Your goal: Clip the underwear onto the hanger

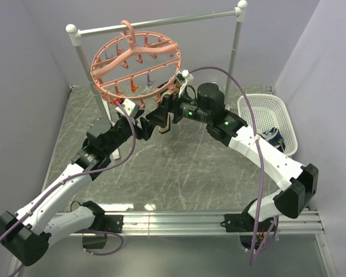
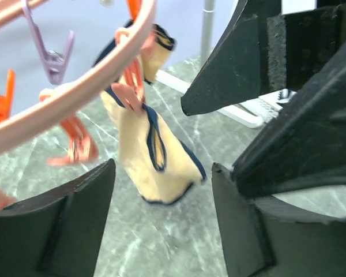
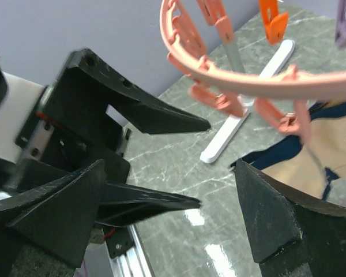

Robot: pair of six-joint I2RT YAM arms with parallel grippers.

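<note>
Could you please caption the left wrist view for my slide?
Beige underwear hangs from a clip on the hanger, framed by the open left gripper.

Beige underwear [image 2: 144,164], navy trim; salmon-pink hanger [image 3: 265,88]; white basket [image 1: 263,97].

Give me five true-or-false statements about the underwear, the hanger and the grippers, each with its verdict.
1. The underwear hangs from a pink clip on the hanger. True.
2. The left gripper is clamped on the underwear. False: its jaws stand open and hold nothing.
3. The right gripper is open and empty. True.
4. The right gripper holds the hanger up. False: it hangs from the rack's bar.
5. The white basket stands on the left arm's side. False: it is on the right.
</note>
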